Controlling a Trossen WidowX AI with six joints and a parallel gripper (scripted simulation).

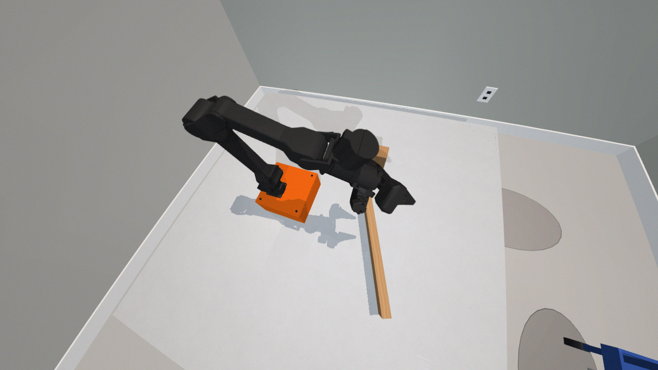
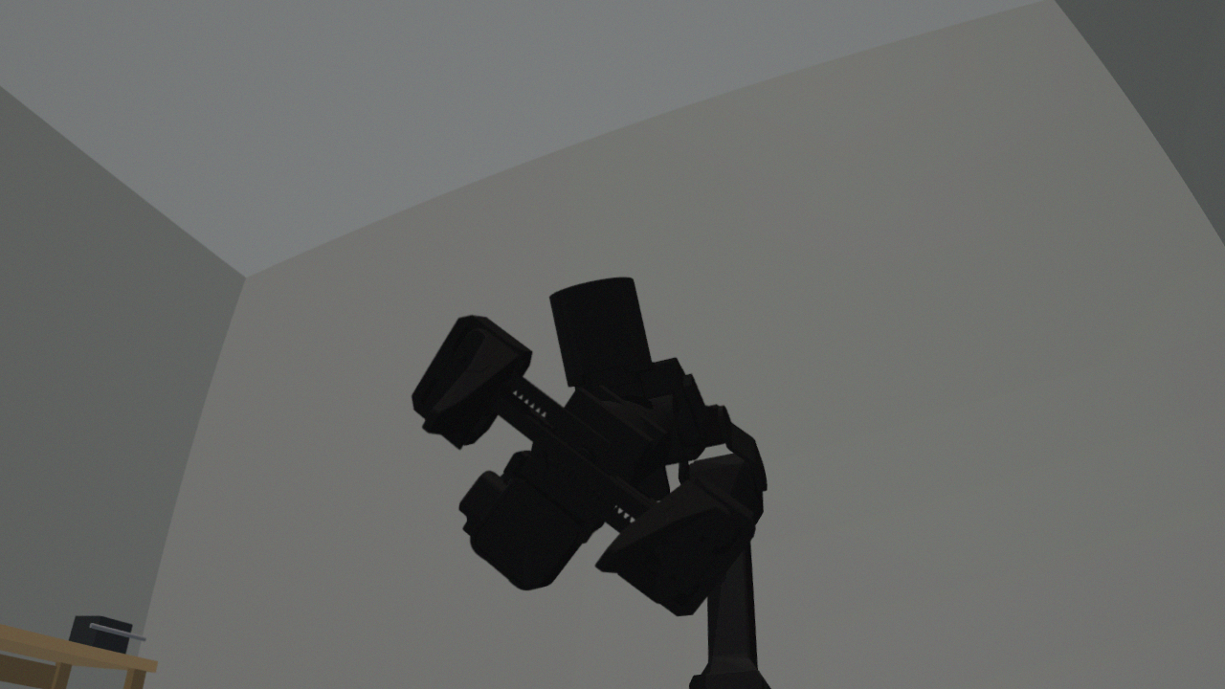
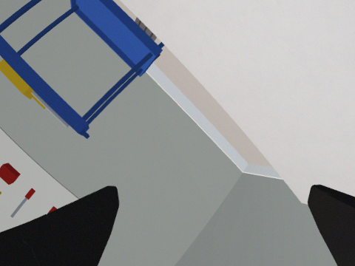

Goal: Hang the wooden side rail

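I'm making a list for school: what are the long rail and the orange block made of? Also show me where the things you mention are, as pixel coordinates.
The rail [image 1: 378, 262] looks like wood, with a dull finish: you can see light brown grain along it. The orange block [image 1: 301, 184] could be painted metal or plastic; its one smooth, even colour doesn't settle which.
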